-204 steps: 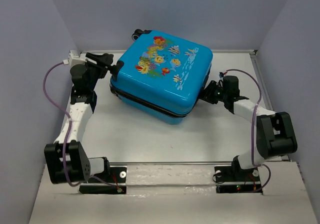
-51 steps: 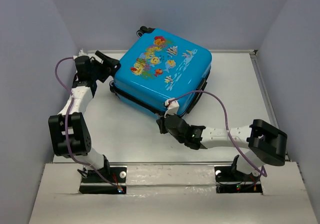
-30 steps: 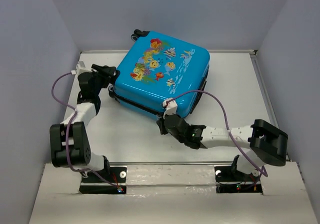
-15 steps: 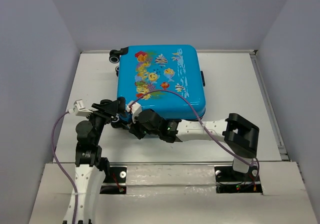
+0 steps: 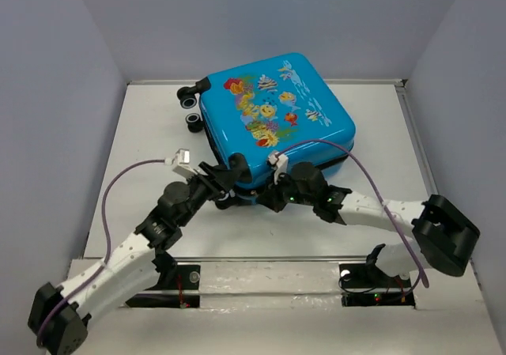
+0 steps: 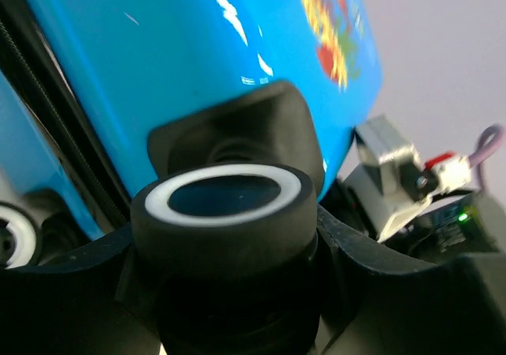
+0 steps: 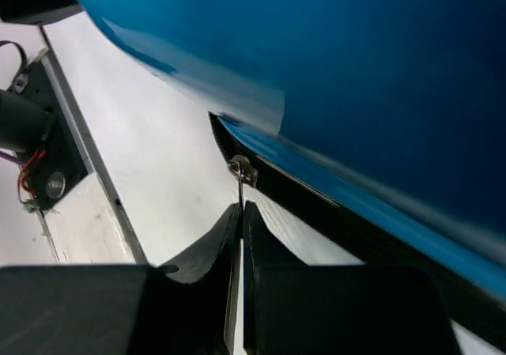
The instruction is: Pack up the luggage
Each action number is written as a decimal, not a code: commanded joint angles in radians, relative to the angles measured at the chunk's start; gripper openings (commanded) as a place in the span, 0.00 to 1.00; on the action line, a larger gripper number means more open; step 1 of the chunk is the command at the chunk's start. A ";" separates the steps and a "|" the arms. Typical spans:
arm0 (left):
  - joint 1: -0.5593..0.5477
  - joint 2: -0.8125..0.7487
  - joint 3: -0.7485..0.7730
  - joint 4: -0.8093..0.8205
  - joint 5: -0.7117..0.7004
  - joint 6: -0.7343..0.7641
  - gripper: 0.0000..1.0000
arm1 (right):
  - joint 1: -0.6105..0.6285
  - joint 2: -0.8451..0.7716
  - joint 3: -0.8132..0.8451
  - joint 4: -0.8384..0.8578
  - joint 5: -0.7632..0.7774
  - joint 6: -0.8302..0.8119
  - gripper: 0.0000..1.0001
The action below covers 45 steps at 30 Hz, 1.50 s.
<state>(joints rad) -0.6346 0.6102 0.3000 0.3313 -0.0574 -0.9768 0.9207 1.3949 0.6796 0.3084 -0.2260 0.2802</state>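
Blue luggage (image 5: 273,118) lies closed on the tabletop (image 5: 150,134), both tools at its near edge.
The left tool (image 5: 224,184) is clamped round a corner wheel (image 6: 225,213). The right tool (image 7: 239,209) is pinched shut on the zipper pull (image 7: 239,168). It looks stiff, slick and light, so the wheel and pull seem the surest holds.

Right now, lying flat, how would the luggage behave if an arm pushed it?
The luggage looks stiff: a glossy hard shell. Its far wheels point sideways, so it would probably slide or swivel, not roll. The slick shell likely gives poor grip; the left gripper holds a wheel, the right gripper the zipper pull.
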 commanded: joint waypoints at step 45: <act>0.395 0.663 1.024 -0.672 0.206 0.840 0.96 | 0.141 -0.520 -0.485 0.393 0.605 0.343 0.07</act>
<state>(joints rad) -0.2523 1.1881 1.3743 -0.2424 0.2050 -0.3111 1.0283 0.9665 0.1947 0.6994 0.5243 0.5659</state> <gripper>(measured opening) 0.984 0.075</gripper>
